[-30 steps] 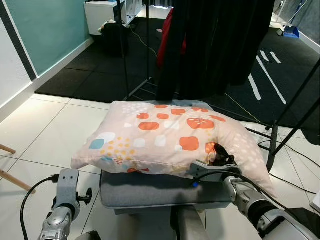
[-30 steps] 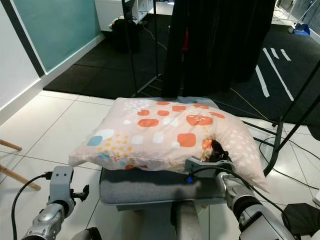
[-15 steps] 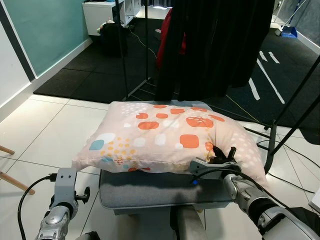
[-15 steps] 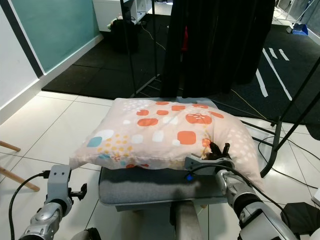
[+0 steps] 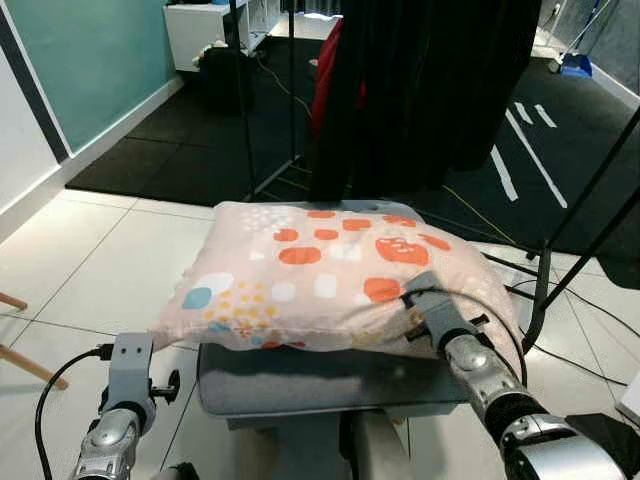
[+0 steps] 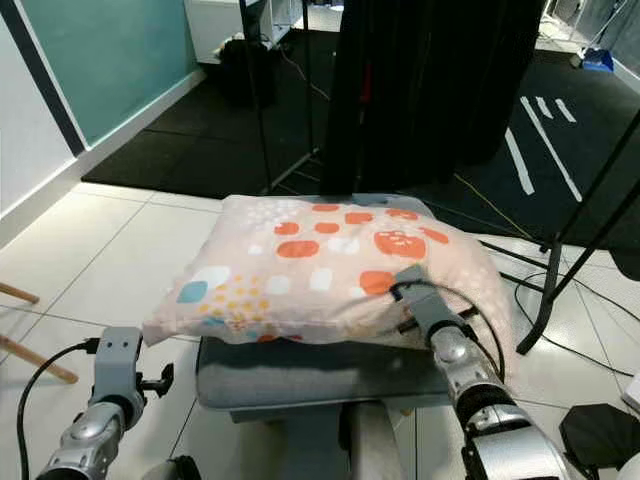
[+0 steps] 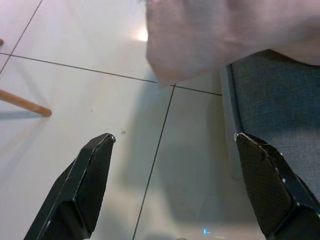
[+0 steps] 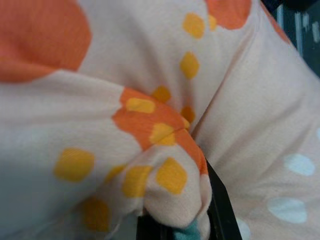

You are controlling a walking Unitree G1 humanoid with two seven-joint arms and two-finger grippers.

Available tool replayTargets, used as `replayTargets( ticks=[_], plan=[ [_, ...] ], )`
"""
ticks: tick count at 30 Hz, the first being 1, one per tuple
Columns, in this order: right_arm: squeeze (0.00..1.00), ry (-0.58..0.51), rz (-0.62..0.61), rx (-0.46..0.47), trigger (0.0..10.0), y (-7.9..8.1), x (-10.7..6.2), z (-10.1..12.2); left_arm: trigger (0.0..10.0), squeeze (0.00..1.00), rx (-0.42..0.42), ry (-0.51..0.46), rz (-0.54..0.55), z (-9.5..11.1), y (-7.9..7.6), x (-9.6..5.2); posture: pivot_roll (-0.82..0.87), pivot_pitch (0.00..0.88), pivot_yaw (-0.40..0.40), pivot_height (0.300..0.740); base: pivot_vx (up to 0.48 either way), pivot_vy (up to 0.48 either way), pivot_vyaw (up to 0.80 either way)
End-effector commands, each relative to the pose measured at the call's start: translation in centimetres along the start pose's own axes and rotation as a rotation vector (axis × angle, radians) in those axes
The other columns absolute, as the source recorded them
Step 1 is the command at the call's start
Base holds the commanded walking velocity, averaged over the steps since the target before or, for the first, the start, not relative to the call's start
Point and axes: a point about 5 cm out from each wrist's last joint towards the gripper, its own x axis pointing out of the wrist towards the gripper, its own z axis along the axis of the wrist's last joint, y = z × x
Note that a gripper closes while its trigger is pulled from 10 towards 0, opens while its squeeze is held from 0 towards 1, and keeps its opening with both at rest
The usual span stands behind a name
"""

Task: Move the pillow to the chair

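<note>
Pillow (image 5: 330, 265) with orange spots lies across the grey chair seat (image 5: 320, 380). Right gripper (image 8: 187, 222) has its fingers pinched tight on a fold of its near right corner. Left gripper (image 7: 172, 175) hangs spread wide over the tiled floor (image 7: 75, 95), holding nothing

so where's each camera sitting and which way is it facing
Left and right eye views: head, looking down at the peach spotted fabric pillow on the grey padded chair; both forearms show.
Left wrist view: over white floor tiles, left gripper open.
Right wrist view: against the pillow, right gripper pinching fabric.
All share the pillow.
</note>
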Motion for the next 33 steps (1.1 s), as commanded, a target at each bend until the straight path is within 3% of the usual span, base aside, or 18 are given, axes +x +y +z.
replayTargets(
  ticks=[1, 5, 10, 11, 12, 13, 15, 17, 21, 25, 27, 31, 33],
  plan=[
    [0.0, -0.075, 0.06, 0.081, 0.0, 0.4, 0.5, 2.1, 10.0, 0.0, 0.006, 0.007, 0.002, -0.2, 0.1, -0.1, -0.18, 0.155, -0.059, 0.503, 0.0, 0.0, 0.0],
    [0.0, -0.093, 0.082, 0.079, 0.0, 0.6, 0.5, 2.6, 10.0, 0.0, 0.005, 0.005, 0.002, -0.1, 0.1, 0.0, -0.18, 0.154, -0.059, 0.508, 0.0, 0.0, 0.0],
    [0.0, -0.176, 0.197, 0.071, 0.0, 1.3, 0.6, 4.1, 10.0, 0.0, 0.004, 0.0, 0.0, 0.1, 0.1, 0.0, -0.18, 0.151, -0.059, 0.528, 0.0, 0.0, 0.0],
    [0.0, -0.244, 0.309, -0.032, 0.0, 2.1, 0.3, 5.0, 10.0, 0.0, 0.005, 0.0, 0.0, 0.1, 0.1, 0.0, -0.18, 0.153, -0.058, 0.538, 0.0, 0.0, 0.0],
    [0.0, -0.244, 0.309, -0.032, 0.0, 2.1, 0.3, 5.0, 10.0, 0.0, 0.005, 0.0, 0.0, 0.1, 0.1, 0.0, -0.18, 0.153, -0.058, 0.538, 0.0, 0.0, 0.0],
    [0.0, -0.266, 0.354, -0.098, 0.0, 2.4, 0.2, 5.3, 10.0, 0.0, 0.005, 0.0, 0.0, 0.1, 0.1, 0.0, -0.18, 0.153, -0.058, 0.543, 0.0, 0.0, 0.0],
    [0.0, -0.266, 0.354, -0.098, 0.0, 2.4, 0.2, 5.3, 10.0, 0.0, 0.005, 0.0, 0.0, 0.1, 0.1, 0.0, -0.18, 0.153, -0.058, 0.543, 0.0, 0.0, 0.0],
    [0.0, -0.313, 0.484, -0.324, 0.0, 3.1, -0.4, 5.7, 10.0, 0.0, 0.004, -0.003, 0.001, 0.2, 0.1, 0.1, -0.19, 0.152, -0.062, 0.553, 0.0, 0.0, 0.0],
    [0.0, -0.315, 0.511, -0.428, 0.0, 2.2, -0.4, 6.4, 10.0, 0.0, -0.001, -0.011, 0.003, 0.4, 0.0, 0.1, -0.2, 0.144, -0.072, 0.563, 0.0, 0.0, 0.0],
    [0.0, -0.318, 0.423, -0.381, 0.0, 0.4, 0.0, 7.9, 10.0, 0.0, -0.005, -0.017, 0.005, 0.5, 0.0, 0.2, -0.21, 0.138, -0.067, 0.578, 0.0, 0.0, 0.0],
    [0.0, -0.318, 0.423, -0.381, 0.0, 0.4, 0.0, 7.9, 10.0, 0.0, -0.005, -0.017, 0.005, 0.5, 0.0, 0.2, -0.21, 0.138, -0.067, 0.578, 0.0, 0.0, 0.0],
    [0.0, -0.33, 0.339, -0.244, 0.0, -0.9, 0.4, 9.3, 10.0, 0.0, -0.01, -0.037, 0.007, 1.2, 0.2, 0.4, -0.19, 0.14, -0.062, 0.593, 0.0, 0.0, 0.0],
    [0.0, -0.33, 0.339, -0.244, 0.0, -0.9, 0.4, 9.3, 10.0, 0.0, -0.01, -0.037, 0.007, 1.2, 0.2, 0.4, -0.19, 0.14, -0.062, 0.593, 0.0, 0.0, 0.0]
  ],
)
